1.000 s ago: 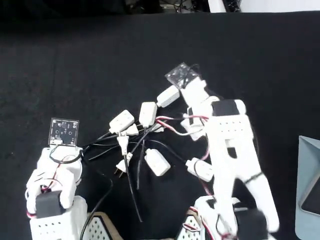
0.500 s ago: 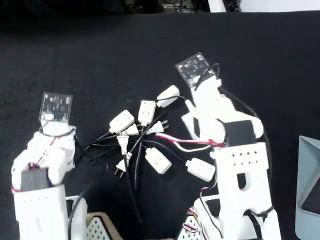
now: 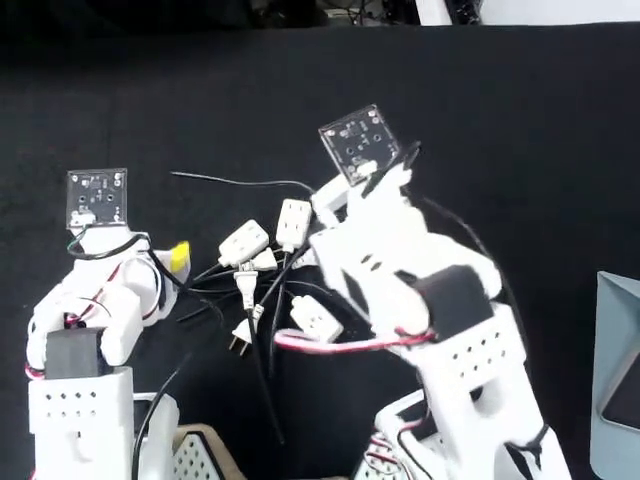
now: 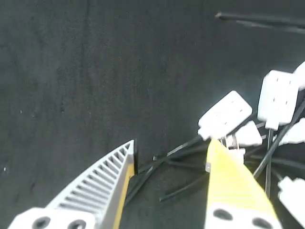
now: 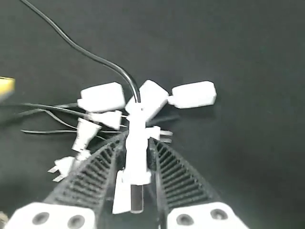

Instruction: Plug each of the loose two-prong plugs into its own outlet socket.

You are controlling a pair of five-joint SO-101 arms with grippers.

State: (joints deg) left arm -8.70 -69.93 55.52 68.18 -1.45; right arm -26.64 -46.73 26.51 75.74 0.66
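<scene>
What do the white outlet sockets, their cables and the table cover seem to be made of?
Outlet sockets: white moulded plastic, smooth, slightly glossy by the look. Cables: black rubbery or plastic sheath, bending freely. Table cover: matte black, probably cloth or felt; no glare.

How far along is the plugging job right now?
Done: nothing clearly; a white two-prong plug lies bare among white outlet sockets. In hand: right gripper, fingers shut on a white corded connector. Left gripper open, empty. Remaining: apparently every pairing.

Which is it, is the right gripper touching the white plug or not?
Touching. In the right wrist view, the right gripper squeezes the white plug from both sides, no gap.
</scene>
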